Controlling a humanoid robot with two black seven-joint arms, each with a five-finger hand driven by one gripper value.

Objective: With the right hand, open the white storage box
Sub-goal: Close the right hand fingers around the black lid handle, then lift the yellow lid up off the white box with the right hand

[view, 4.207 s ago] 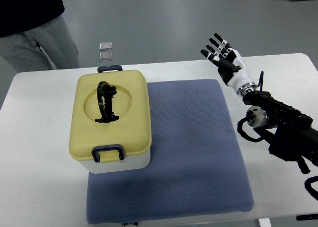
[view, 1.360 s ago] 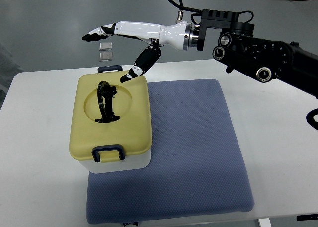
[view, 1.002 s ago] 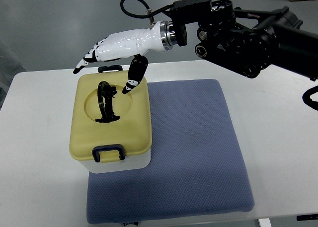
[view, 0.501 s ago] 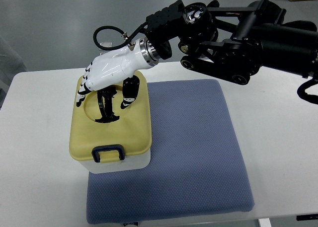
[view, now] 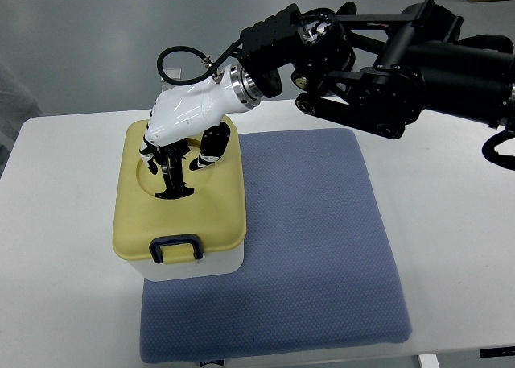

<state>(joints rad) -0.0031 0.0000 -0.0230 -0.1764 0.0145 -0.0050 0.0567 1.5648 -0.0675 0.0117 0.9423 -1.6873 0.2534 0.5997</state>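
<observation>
Reaching in from the right edge, the right hand (view: 179, 122) sits over the round recess in the yellow lid (view: 181, 192) of the white storage box (view: 183, 200). Its fingers (view: 153, 151) curl down around the black handle (view: 171, 173) and the thumb (view: 211, 146) hangs on the handle's right side; whether the grip is truly closed on the handle cannot be told. The lid is still seated on the box, with the dark front latch (view: 175, 247) lying against its near rim.

The box stands on the left part of the table (view: 60, 247), its right side overlapping the left edge of a blue mat (view: 314, 247). To the box's left the tabletop is bare up to the left edge, and the mat to its right carries nothing. The black forearm (view: 386, 62) crosses above the table's far edge.
</observation>
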